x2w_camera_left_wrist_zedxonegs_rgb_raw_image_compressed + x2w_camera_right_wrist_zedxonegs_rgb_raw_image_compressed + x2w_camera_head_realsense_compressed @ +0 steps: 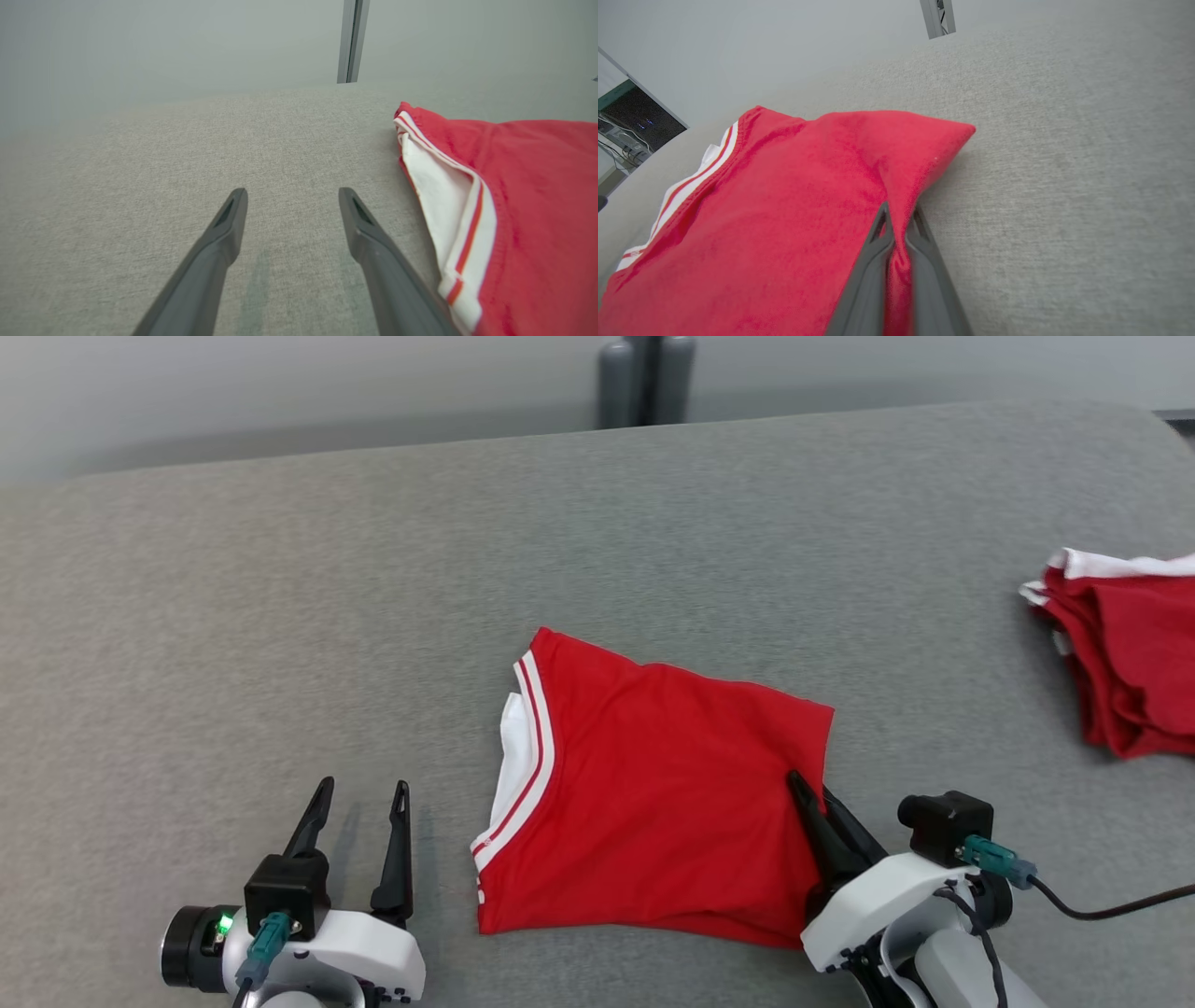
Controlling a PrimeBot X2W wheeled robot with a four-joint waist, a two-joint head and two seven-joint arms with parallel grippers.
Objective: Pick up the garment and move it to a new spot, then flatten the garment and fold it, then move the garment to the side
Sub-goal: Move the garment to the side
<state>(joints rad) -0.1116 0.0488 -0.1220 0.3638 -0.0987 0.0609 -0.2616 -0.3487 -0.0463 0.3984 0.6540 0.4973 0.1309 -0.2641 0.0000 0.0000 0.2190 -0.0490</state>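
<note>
One folded red garment lies at the near middle of the grey fabric-covered table, pinched by the right gripper.

Two grippers are in the head view. The right gripper's fingers are clamped on a raised ridge of cloth at the garment's right edge, one finger on each side of the fold. The left gripper rests spread apart with nothing between its fingers, just beside the garment's white, red-striped trim and not touching it. A second heap of red and white cloth sits well apart at the table's right edge.
</note>
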